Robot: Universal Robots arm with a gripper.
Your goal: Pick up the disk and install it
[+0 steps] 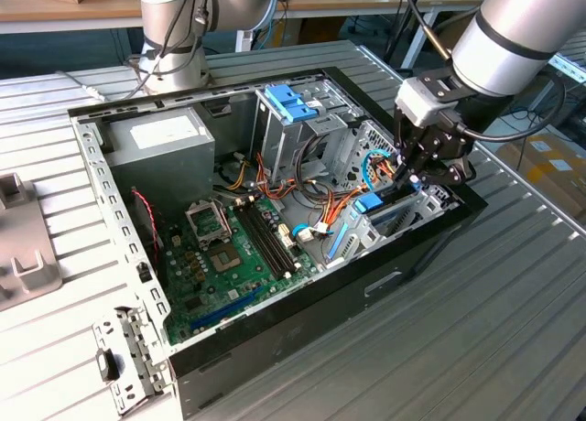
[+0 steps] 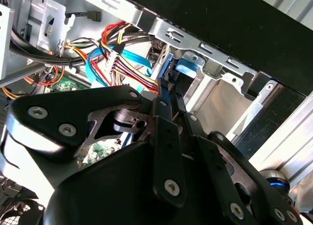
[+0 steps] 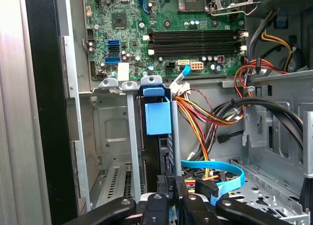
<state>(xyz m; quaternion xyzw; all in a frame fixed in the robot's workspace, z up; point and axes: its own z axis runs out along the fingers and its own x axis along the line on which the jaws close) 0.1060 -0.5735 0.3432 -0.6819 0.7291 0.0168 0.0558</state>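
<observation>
- Inside the open computer case (image 1: 430,247), at the exterior view's right end, the claw (image 1: 414,178) reaches down among the cables (image 1: 316,206).
- Its fingers (image 3: 168,183) are drawn close together, clamped on the disk (image 3: 158,118), which stands on edge in a metal bay (image 3: 115,132), blue rail uppermost.
- Green motherboard (image 1: 229,256) lies to the exterior view's left of that bay.
- Case rests on a ribbed metal table (image 1: 476,348).

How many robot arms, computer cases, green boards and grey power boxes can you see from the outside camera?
Robot arms: 2
Cases: 1
Green boards: 1
Grey power boxes: 1
Total: 5
</observation>
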